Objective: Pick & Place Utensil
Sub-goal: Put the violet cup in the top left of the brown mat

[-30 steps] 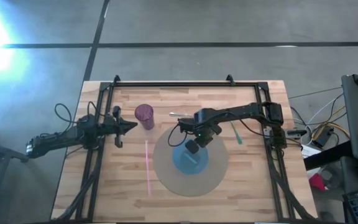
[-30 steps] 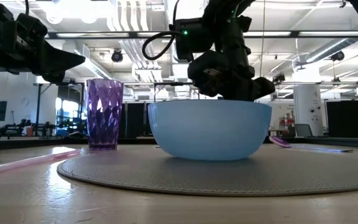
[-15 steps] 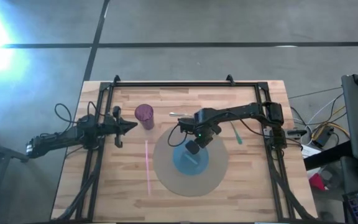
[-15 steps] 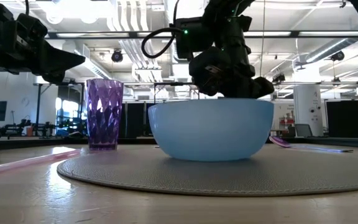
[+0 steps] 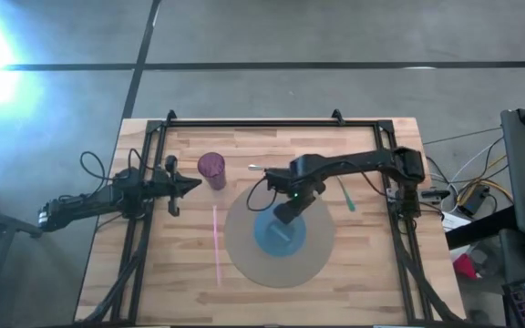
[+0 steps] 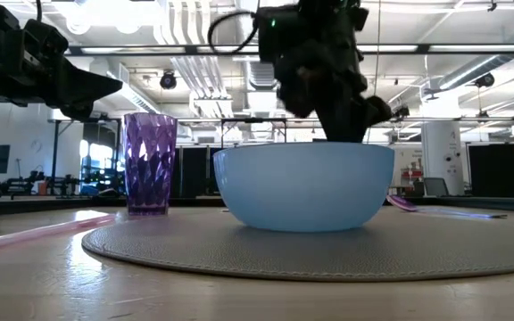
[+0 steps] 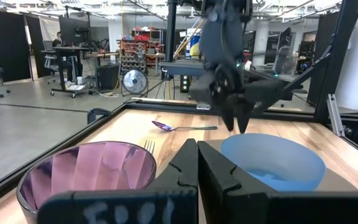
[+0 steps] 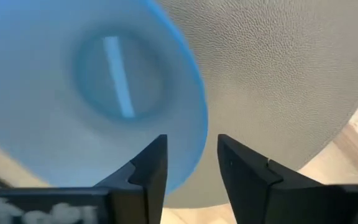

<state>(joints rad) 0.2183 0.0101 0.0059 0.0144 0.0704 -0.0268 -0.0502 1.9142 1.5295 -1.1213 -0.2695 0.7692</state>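
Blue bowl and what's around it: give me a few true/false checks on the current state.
1. The blue bowl sits on the round grey mat. True.
2. The right end effector is shut on the bowl rim. False: its fingers are apart above the bowl.
3. No utensil lies inside the bowl. True.
4. The purple cup stands on the mat. False: it stands on bare wood beside it.
5. The left end effector is shut, near the cup. True.

Cup: purple faceted tumbler [image 5: 211, 169], upright on the wooden desk [image 5: 190, 264].
Mat: round grey placemat [image 5: 249, 260] at desk centre.
Straw: pink [image 5: 217, 244], lying left of the mat.
Background: workshop with a fan [image 7: 132, 81].
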